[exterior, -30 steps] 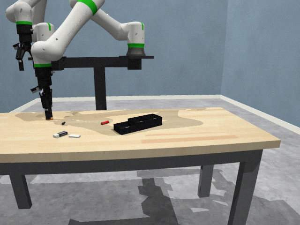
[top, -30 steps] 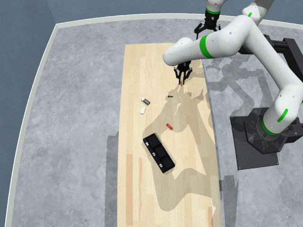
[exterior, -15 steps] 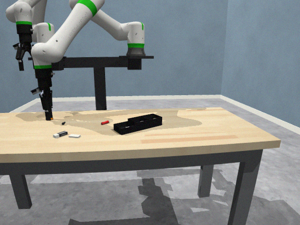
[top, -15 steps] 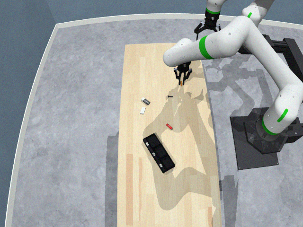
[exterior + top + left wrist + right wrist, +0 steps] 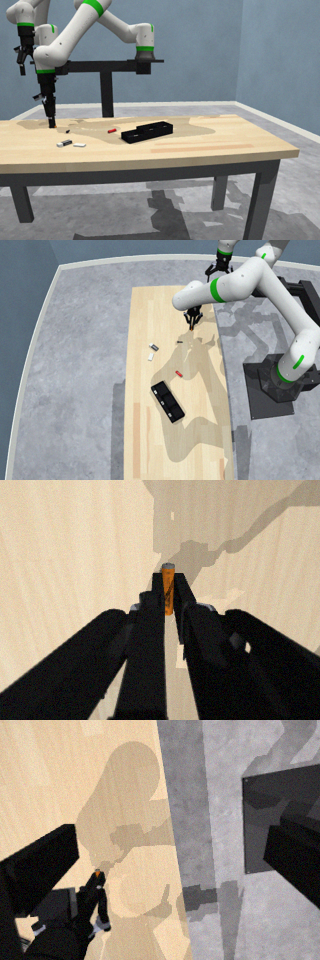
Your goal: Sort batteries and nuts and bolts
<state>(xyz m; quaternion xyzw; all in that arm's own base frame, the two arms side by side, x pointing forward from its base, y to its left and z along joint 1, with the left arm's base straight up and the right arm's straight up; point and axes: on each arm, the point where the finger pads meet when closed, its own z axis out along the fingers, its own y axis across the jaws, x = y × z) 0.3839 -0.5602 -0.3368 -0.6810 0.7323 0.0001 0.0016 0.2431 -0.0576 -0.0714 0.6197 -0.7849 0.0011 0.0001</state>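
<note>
My left gripper (image 5: 191, 328) (image 5: 52, 126) (image 5: 167, 588) is shut on an orange battery (image 5: 191, 330) (image 5: 55, 126) (image 5: 168, 595) (image 5: 97, 873) at table height; its grey end shows between the fingertips in the left wrist view. My right gripper (image 5: 171, 842) is open and empty, high up past the table's far end in the top view. A dark bolt (image 5: 179, 342) (image 5: 67, 131) lies near the left gripper. A red cylinder-like piece (image 5: 178, 373) (image 5: 111, 130) lies near the black bins (image 5: 168, 402) (image 5: 151, 135). The bins stand flat in a joined row; their labels are unreadable and their insides dark.
A black-and-white block (image 5: 153, 346) (image 5: 64, 143) and a small white block (image 5: 150, 357) (image 5: 79, 145) lie near the table's long edge, away from the arm bases. The left arm reaches over the table (image 5: 144, 317) (image 5: 206, 144), close beside the right gripper.
</note>
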